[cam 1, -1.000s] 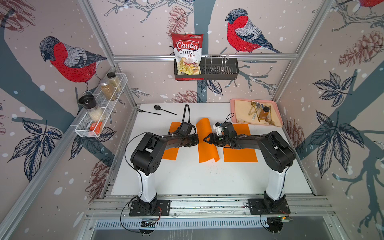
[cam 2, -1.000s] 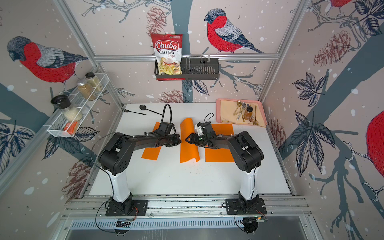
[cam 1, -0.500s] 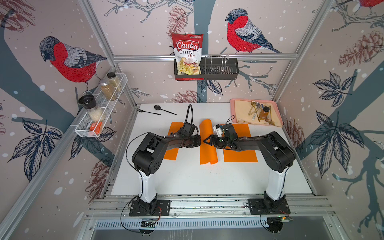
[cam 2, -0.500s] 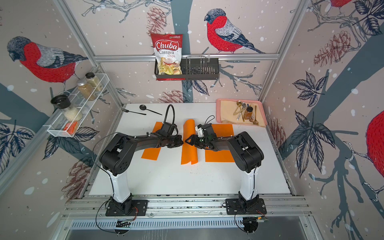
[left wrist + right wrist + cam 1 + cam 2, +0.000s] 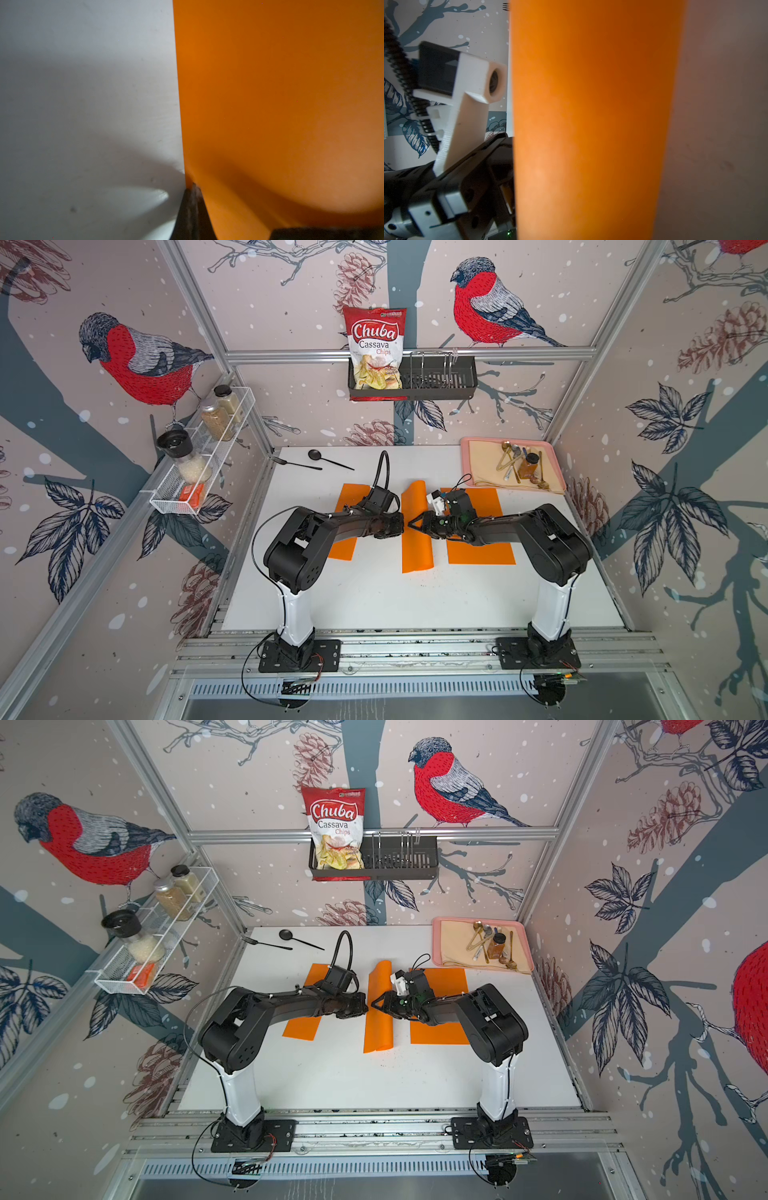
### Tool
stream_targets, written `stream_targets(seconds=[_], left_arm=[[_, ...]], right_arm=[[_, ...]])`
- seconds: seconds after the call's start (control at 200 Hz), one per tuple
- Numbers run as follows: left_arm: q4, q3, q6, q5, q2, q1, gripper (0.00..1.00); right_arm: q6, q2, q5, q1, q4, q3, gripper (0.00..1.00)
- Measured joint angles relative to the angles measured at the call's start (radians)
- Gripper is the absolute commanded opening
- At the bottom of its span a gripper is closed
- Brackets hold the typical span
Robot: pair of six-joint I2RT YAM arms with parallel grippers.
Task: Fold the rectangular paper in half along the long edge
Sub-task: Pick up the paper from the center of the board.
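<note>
Thin, floppy orange paper sheet (image 5: 417,547) mid-frame: pinch its long edge. The left fingers (image 5: 191,209) clench, apparently on it; the right fingers (image 5: 428,516): cannot tell.

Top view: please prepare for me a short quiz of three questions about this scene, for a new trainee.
1. True or false: the middle paper lies fully flat.
2. Where is the chips bag? A) in the rack on the back wall; B) on the pink tray; C) beside the fork.
3. How many orange papers lie on the table?
Key: 1 false, it curves over itself; 2 A; 3 three.
</note>
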Motion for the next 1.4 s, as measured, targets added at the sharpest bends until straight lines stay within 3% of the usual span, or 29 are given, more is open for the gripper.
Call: stream_targets(seconds=[0.465,0.815,0.975,1.211,1.401], left_arm=[[-0.081,0.014,-0.006,-0.011,-0.084,-0.011,0.00],[-0.165,0.066,-0.005,-0.071,-0.207,-0.011,0.07],[-0.201,0.081,-0.005,-0.102,-0.340,0.016,0.09],[-0.182,0.012,-0.005,-0.133,-0.692,0.106,0.16],[-0.150,-0.003,0.002,-0.073,-0.844,0.136,0.18]], right_arm=[[0.058,-0.011,-0.060,0.001,0.114,-0.025,0.30],[0.112,-0.088,-0.123,0.002,0.180,-0.064,0.26],[0.170,-0.165,-0.163,0.004,0.237,-0.093,0.25],[0.310,-0.344,-0.236,0.026,0.342,-0.097,0.26],[0.460,-0.489,-0.299,0.059,0.459,-0.026,0.26]])
